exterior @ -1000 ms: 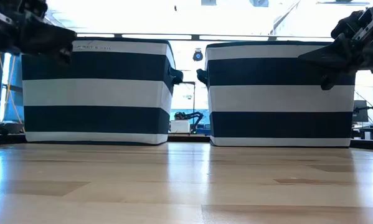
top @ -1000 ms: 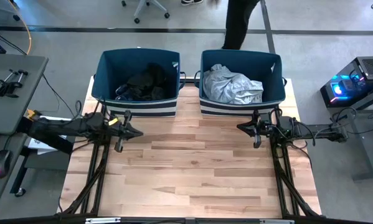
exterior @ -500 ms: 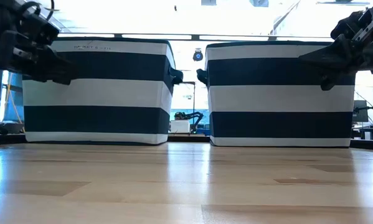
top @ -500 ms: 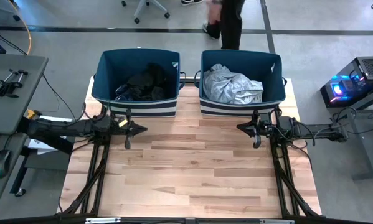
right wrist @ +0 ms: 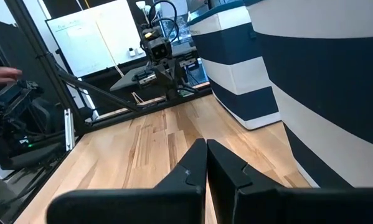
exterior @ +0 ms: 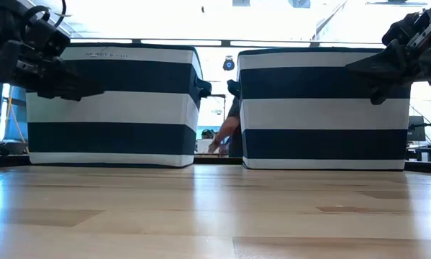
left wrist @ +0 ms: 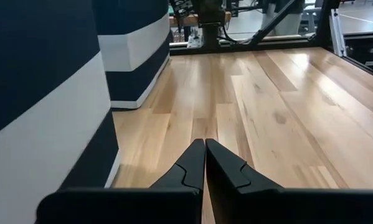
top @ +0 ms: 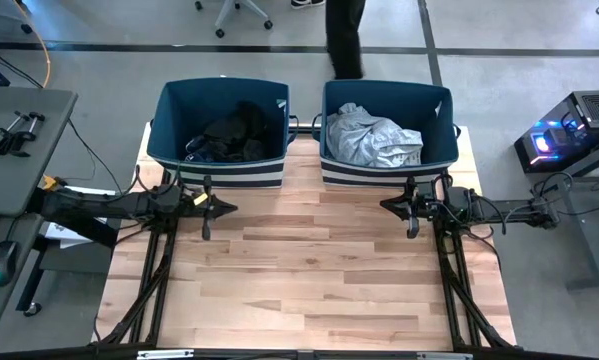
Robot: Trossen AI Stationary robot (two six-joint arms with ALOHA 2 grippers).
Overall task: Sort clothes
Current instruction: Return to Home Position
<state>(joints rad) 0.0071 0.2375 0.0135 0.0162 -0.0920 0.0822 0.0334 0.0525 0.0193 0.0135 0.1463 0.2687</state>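
Observation:
Black and dark navy clothes (top: 229, 133) lie inside the left navy-and-white striped bin (top: 222, 92). Grey and white clothes (top: 372, 138) lie inside the right striped bin (top: 387, 92). My left gripper (top: 226, 209) is shut and empty, just in front of the left bin above the table; its closed fingertips show in the left wrist view (left wrist: 205, 144). My right gripper (top: 387, 205) is shut and empty, in front of the right bin; its closed fingertips show in the right wrist view (right wrist: 206, 144). No yellow garment shows.
The two bins stand side by side at the table's far edge (exterior: 111, 108) (exterior: 323, 108). The wooden tabletop (top: 309, 270) stretches bare between and in front of the arms. A person walks behind the bins (top: 344, 35), also showing in the low view (exterior: 226, 137).
My left gripper has come down a little and moved toward the table's right, staying shut in front of the left bin. My right gripper has kept still. The person behind the table has walked toward the left.

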